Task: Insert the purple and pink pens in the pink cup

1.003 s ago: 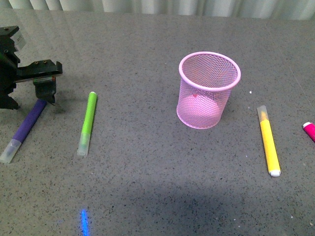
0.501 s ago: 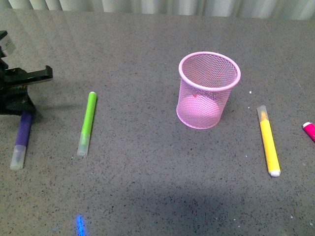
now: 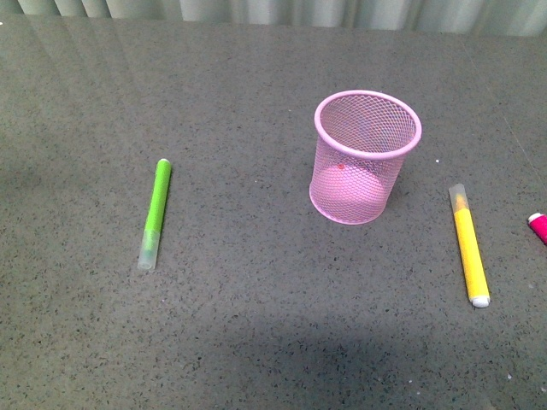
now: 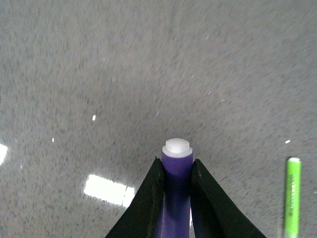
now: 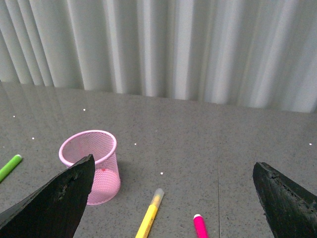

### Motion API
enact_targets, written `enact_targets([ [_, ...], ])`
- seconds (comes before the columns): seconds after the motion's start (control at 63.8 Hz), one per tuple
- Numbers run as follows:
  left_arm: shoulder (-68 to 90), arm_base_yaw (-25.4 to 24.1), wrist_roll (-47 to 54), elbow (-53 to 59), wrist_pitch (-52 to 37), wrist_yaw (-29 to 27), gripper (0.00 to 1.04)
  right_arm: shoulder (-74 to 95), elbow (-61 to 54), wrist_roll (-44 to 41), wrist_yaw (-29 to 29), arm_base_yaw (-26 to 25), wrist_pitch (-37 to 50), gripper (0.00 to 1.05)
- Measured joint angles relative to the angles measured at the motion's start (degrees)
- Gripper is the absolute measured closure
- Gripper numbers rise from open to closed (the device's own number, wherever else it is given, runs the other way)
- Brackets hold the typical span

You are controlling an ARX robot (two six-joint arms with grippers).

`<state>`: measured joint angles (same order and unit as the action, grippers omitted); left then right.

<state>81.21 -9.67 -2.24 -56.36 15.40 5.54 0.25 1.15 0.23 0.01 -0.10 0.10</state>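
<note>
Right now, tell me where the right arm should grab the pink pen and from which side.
Best grip the pink pen across its magenta barrel, behind the white end, coming down from above. It lies flat on the table, so the jaws must straddle it crosswise. The yellow marker lies apart, leaving room either side.

Pink cup (image 3: 366, 162) upright, ctr table (image 3: 256, 325)
</note>
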Motion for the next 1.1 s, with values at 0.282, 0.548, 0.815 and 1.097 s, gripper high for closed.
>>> enact_targets([
  [0.282, 3.17, 17.14, -6.03, -9.81, -9.77, 1.66, 0.97, 0.0, 0.0, 0.0, 0.0, 0.0, 0.0, 0.07],
  [0.548, 12.13, 29.14, -12.09, -16.28, -18.8, 2.19, 0.97, 0.0, 0.0, 0.0, 0.0, 0.0, 0.0, 0.07],
  [0.815, 21.57, 36.33, -13.05, -22.08, -22.05, 3.61, 0.97, 0.02, 0.0, 0.0, 0.0, 0.0, 0.0, 0.07],
  [1.097, 27.85, 40.57, -13.51, -22.34, -24.92, 4.98, 0.97, 0.0, 0.0, 0.0, 0.0, 0.0, 0.0, 0.07],
])
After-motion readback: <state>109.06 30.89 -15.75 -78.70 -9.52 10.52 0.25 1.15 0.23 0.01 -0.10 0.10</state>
